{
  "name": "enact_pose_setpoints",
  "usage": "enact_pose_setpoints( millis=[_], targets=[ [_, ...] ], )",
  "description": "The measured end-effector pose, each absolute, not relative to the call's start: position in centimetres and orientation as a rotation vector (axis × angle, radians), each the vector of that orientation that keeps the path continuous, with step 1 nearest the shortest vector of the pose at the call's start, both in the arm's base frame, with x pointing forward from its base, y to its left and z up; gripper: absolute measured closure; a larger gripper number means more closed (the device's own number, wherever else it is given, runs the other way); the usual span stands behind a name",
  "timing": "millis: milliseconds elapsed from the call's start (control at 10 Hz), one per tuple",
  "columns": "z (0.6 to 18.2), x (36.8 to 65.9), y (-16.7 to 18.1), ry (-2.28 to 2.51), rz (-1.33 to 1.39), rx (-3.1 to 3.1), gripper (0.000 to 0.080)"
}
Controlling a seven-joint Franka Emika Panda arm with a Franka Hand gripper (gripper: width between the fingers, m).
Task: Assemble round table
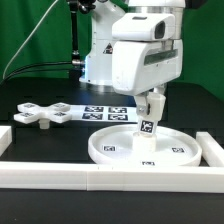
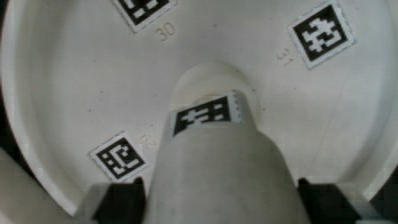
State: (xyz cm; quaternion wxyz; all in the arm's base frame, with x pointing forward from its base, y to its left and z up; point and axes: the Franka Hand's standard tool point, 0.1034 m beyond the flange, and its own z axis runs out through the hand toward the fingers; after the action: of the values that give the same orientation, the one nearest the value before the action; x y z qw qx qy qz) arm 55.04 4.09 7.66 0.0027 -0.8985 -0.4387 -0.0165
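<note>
Hanging over the round disc (image 1: 108, 148), the gripper (image 1: 151, 102) has its jaws clamped on the upper end of the cylinder post (image 1: 147, 127). The post leans slightly and runs down from the jaws to the middle of the disc; I cannot tell whether its lower end touches. In the wrist view, the post (image 2: 222, 160) sits between the dark fingers (image 2: 121, 205), its square tag (image 2: 208, 113) facing the camera. The four-armed cross piece (image 1: 40, 115) lies well apart from the jaws, towards the exterior view's left, with the marker board (image 1: 100, 112) between it and the disc.
</note>
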Motion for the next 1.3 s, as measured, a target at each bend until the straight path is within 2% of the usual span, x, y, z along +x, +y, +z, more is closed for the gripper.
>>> enact_pose_setpoints(
  millis=[500,900,1300],
  targets=[
    [7.67,55.09,4.15,-0.902,-0.058,-2.987,0.0392],
    [7.61,55.34,3.72,-0.125,-0.119,-3.070,0.0392],
    [7.60,55.15,3.49,0.335,-0.123,-3.044,0.0392]
  ],
)
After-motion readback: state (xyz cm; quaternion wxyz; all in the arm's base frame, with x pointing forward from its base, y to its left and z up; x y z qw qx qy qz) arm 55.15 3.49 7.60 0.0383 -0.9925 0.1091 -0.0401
